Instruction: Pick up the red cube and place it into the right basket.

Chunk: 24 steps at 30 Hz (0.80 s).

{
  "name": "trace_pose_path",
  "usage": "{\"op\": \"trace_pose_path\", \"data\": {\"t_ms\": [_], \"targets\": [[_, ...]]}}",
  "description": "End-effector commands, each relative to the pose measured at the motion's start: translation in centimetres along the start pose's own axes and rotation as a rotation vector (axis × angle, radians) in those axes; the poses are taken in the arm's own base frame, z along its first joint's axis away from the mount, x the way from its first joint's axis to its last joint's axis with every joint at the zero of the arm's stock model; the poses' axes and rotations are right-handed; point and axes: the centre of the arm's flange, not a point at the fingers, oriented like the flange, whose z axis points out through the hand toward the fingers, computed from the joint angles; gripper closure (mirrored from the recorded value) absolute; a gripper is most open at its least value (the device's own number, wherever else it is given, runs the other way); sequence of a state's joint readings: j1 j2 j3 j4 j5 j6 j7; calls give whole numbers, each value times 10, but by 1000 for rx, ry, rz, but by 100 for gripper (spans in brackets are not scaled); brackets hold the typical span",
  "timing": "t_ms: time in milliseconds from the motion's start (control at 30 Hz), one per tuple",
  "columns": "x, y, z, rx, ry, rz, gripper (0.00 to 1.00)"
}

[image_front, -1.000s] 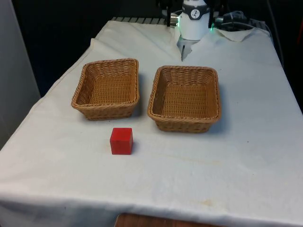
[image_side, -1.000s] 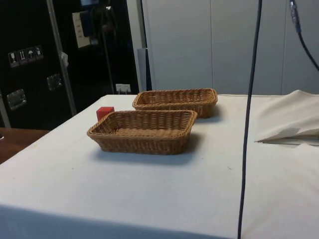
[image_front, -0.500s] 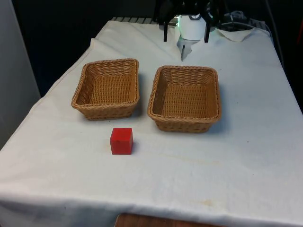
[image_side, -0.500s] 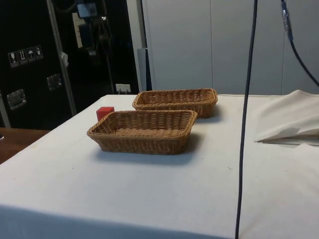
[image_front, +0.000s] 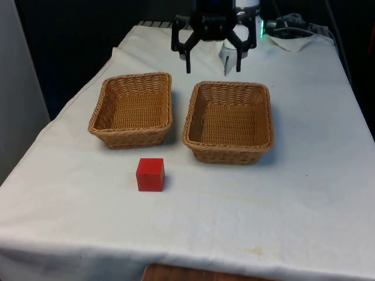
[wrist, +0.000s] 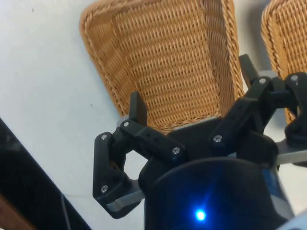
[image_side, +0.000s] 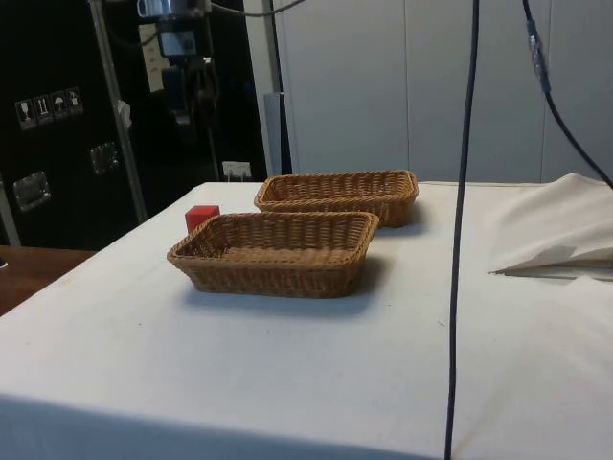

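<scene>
The red cube (image_front: pixel 150 174) sits on the white cloth in front of the left wicker basket (image_front: pixel 132 109); from the side it peeks out behind the near basket (image_side: pixel 201 217). The right basket (image_front: pixel 229 121) (image_side: pixel 278 251) holds nothing. My black gripper (image_front: pixel 212 61) hangs open, high above the table, with nothing between its fingers. In the side view the gripper (image_side: pixel 189 101) is well above the cube and the baskets. In the wrist view the spread gripper (wrist: pixel 190 84) is over one wicker basket (wrist: pixel 168 57).
A crumpled fold of cloth (image_front: pixel 293 41) (image_side: pixel 565 240) lies at the robot's end of the table. A dark cable (image_side: pixel 460 240) hangs down across the side view. The table's edge falls away beside the left basket.
The gripper has swung out from the arm's base and come lower in the front view, its fingers still spread. The cube and both baskets have not moved.
</scene>
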State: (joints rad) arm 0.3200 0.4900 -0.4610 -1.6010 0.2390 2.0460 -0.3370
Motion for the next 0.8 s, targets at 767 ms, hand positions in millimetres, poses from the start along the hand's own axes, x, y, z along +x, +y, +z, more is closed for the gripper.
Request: {"op": "trace_pose_path", "data": {"t_ms": [767], "targets": [[13, 23, 67, -8, 17, -98, 0]]}}
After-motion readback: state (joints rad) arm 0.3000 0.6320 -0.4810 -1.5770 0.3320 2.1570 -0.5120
